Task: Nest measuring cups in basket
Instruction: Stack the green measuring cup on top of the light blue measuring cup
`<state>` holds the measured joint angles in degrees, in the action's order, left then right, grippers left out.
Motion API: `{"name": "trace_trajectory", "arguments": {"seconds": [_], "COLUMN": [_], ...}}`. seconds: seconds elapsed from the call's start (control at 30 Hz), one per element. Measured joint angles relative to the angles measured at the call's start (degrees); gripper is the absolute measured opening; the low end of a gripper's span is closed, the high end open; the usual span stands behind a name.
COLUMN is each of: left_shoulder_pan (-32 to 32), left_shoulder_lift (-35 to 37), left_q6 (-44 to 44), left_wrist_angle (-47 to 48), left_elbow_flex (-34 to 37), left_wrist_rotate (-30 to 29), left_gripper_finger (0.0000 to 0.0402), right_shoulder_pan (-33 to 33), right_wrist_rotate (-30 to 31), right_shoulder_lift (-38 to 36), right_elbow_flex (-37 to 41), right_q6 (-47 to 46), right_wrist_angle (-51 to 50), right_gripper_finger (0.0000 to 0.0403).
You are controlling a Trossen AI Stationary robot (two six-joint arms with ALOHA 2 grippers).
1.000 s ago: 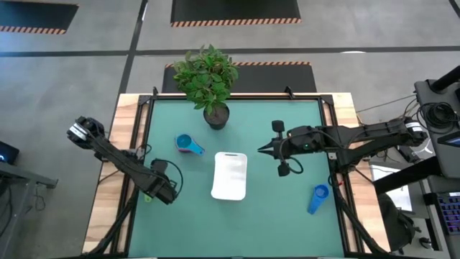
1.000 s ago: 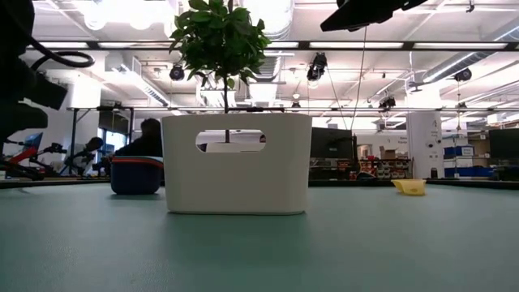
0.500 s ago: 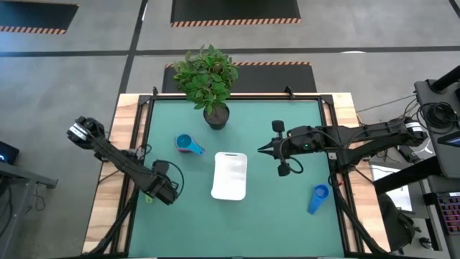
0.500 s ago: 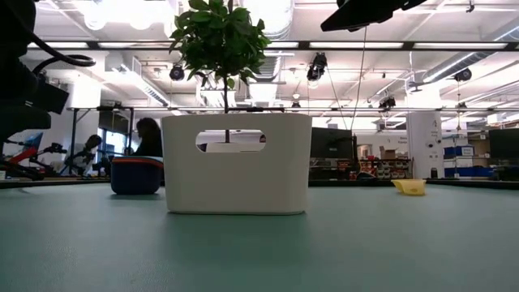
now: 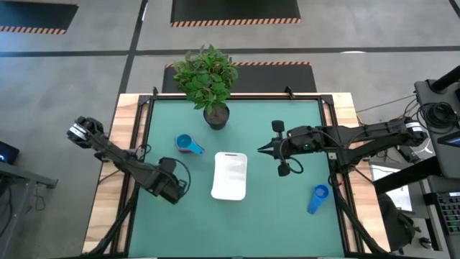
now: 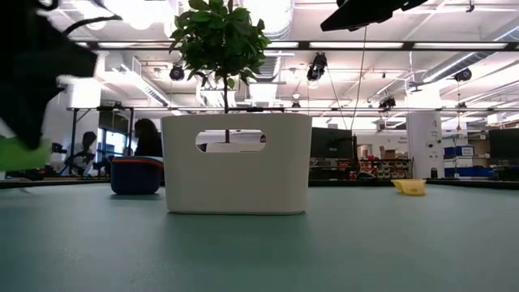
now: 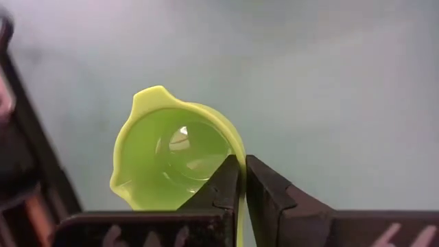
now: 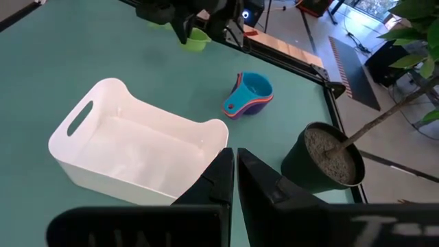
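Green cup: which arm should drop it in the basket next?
Left. The left gripper already pinches the green cup by its handle, near the basket. The right gripper holds nothing.

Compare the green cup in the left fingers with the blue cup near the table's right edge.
The green cup is held by the left gripper, shut on its handle and lifted in the low view; the blue cup lies untouched on the table. Green sits left of the basket, blue right. Both are outside it.
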<state>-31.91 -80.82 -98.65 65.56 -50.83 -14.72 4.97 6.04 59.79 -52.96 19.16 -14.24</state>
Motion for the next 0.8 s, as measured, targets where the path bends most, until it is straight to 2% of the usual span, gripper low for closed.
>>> {"name": "trace_trajectory", "arguments": {"seconds": [0.3, 0.8], "left_shoulder_pan": [8.28, 27.82], "left_shoulder_lift": [0.02, 0.02], "left_q6": [16.44, 40.93], "left_wrist_angle": [0.10, -1.50], "left_elbow_flex": [-8.39, -9.53], "left_wrist_rotate": [-8.26, -8.92], "left_gripper_finger": [0.0001, 0.0000], "right_shoulder_pan": [0.00, 0.00], "right_wrist_rotate": [0.00, 0.00], "right_shoulder_lift": [0.00, 0.00], "right_elbow_flex": [-0.01, 0.02], "right_q6": [0.00, -0.59], "right_wrist_angle": [-0.02, -0.45], "right_gripper_finger": [0.0009, 0.0009]}}
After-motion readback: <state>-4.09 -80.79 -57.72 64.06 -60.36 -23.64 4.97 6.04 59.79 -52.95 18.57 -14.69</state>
